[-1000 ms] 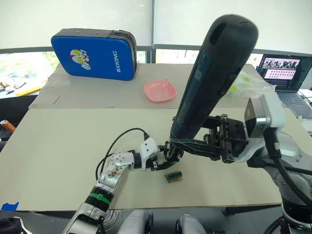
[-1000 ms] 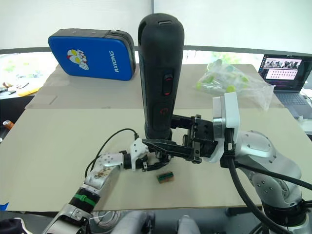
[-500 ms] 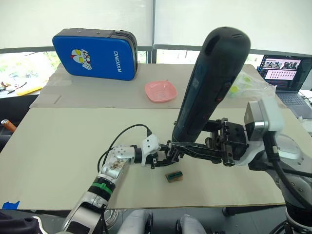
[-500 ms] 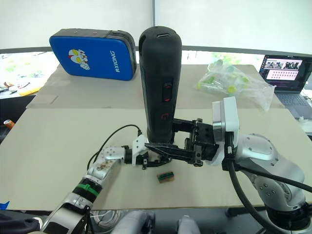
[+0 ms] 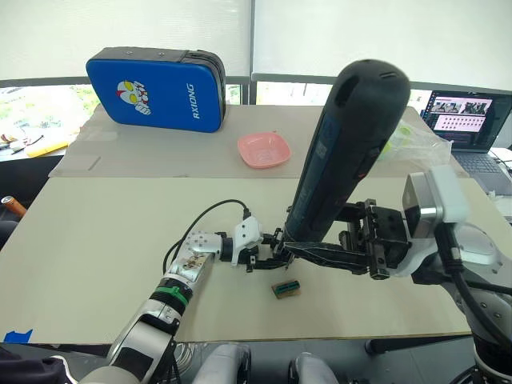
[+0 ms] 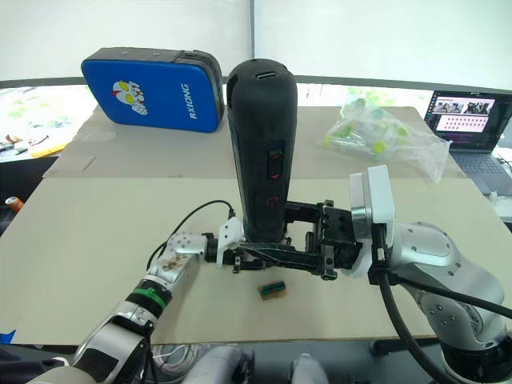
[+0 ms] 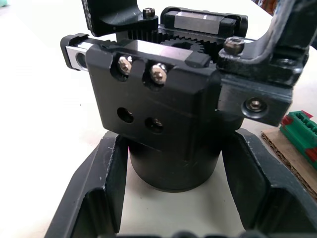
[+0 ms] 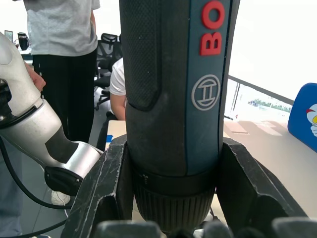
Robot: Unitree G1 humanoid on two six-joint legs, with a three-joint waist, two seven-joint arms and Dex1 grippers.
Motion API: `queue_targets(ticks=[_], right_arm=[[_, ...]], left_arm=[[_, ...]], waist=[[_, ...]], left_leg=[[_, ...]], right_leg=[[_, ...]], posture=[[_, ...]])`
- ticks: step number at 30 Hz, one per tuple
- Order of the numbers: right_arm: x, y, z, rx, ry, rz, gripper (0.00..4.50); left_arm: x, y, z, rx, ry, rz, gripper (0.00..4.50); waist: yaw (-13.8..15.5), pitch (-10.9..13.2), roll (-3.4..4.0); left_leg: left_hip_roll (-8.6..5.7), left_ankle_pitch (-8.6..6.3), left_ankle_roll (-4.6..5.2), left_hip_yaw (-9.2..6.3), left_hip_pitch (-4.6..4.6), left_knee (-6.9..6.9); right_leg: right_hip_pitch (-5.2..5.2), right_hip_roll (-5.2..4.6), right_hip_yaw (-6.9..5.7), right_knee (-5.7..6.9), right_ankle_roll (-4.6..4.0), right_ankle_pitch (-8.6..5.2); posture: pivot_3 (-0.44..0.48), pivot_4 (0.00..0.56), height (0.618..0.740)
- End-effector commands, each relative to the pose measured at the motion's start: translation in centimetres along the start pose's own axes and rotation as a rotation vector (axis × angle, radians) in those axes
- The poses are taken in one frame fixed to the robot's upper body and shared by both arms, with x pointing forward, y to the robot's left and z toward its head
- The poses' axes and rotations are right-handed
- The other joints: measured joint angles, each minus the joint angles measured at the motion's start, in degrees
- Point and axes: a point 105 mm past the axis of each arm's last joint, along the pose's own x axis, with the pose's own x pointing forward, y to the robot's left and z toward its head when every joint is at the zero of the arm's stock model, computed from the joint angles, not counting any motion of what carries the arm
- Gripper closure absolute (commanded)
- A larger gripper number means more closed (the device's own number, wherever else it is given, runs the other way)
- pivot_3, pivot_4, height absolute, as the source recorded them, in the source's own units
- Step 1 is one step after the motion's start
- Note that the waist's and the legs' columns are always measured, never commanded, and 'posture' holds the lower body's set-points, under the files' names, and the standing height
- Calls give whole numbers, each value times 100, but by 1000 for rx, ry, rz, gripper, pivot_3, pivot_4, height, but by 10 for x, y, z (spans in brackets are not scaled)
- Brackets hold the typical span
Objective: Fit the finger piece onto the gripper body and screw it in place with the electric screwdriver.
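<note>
My right gripper [image 5: 294,246] is shut on the electric screwdriver [image 5: 344,152], a thick black cylinder standing nearly upright, with a red mark [image 6: 275,172] on its side. Its tip is hidden low behind the fingers. Just under it, the gripper body [image 7: 158,99], a black block with two silver screws on its face, stands on the table. My left gripper [image 5: 260,256] is half open around the body's round base. In the left wrist view a flat black part [image 7: 116,15] rises from the body's top; I cannot tell whether it is the finger piece.
A green-and-brown block [image 5: 286,289] lies on the table just in front of the grippers. At the back are a blue case [image 5: 156,88], a pink dish [image 5: 263,149], a plastic bag [image 6: 384,132] and a laptop [image 5: 468,116]. A person [image 8: 59,49] stands beyond the table.
The right gripper has lowered the screwdriver only very slightly. The left forearm has swung to the right while its gripper stays on the body.
</note>
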Motion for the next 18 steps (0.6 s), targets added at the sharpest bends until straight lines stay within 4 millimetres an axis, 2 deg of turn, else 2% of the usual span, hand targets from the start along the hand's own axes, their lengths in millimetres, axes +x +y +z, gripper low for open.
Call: queue_targets(ticks=[1, 2, 7, 11, 18], right_arm=[[0, 5, 15, -54, -40, 22, 2597], [0, 5, 15, -53, -40, 24, 2597], [0, 4, 17, -53, -41, 27, 2597], [2, 2, 20, -54, -42, 25, 2597], [5, -1, 22, -49, -48, 24, 2597]], left_arm=[[-8, 3, -12, -32, 48, 55, 380], [-11, 4, -10, -35, 41, 62, 42], [-23, 0, -7, -26, 27, 90, 42], [-30, -12, -3, -34, 16, 103, 42], [-18, -27, 4, -39, 0, 158, 42]], waist=[[-19, 0, 0], [-24, 0, 0], [-91, 0, 0], [-184, 0, 0], [-151, 0, 1]], left_leg=[[0, 0, 0, 0, 0, 0], [0, 0, 0, 0, 0, -1], [2, -3, 5, 0, 0, -5], [2, -7, 11, 0, 0, -13], [2, -10, 14, 1, -2, -13]], right_leg=[[0, 0, 0, -3, 2, 2], [0, 1, 0, -5, 2, 3], [-5, 3, 0, -10, 2, 3], [-10, 3, 0, -14, 2, 3], [-5, 2, 2, -25, 5, 5]], posture=[[0, 150, 740], [0, 150, 740], [0, 150, 740], [0, 150, 740], [0, 150, 740]])
